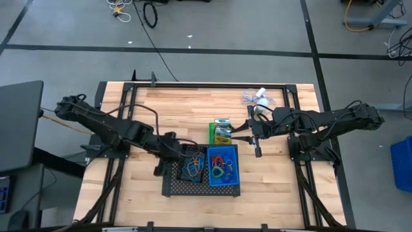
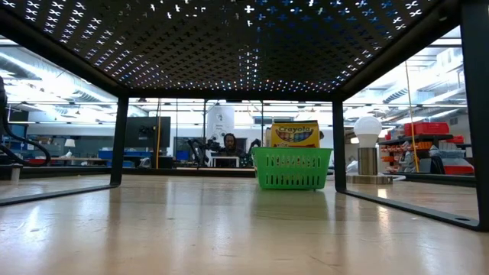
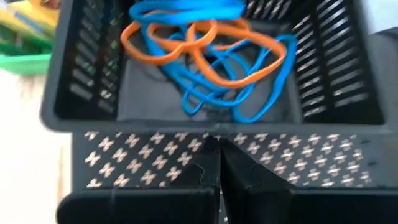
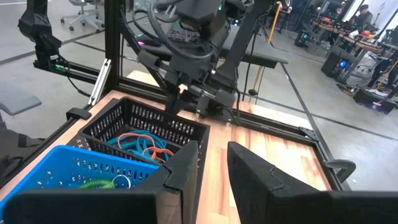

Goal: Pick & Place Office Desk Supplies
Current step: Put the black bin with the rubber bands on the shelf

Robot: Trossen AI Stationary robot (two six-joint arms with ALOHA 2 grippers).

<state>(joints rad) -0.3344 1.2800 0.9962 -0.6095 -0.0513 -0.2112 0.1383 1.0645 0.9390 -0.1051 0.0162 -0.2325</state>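
A black bin (image 3: 205, 68) holding blue and orange rubber-band loops (image 3: 211, 56) stands on the black mesh tray (image 1: 170, 187). Beside it is a blue bin (image 1: 223, 166) with more coloured loops. A green bin (image 1: 221, 132) with the yellow crayon box (image 2: 295, 134) stands on the wood behind them. My left gripper (image 3: 217, 168) is shut, just outside the black bin's left wall and above the tray. My right gripper (image 4: 211, 163) stands open to the right of the green and blue bins, pointing across them, with nothing between its fingers.
A lamp with a round white bulb stands at the table's far right, close behind my right arm. The mesh tray stands on legs (image 2: 118, 141) above the table top. Bare wood (image 1: 174, 106) lies on the far left half.
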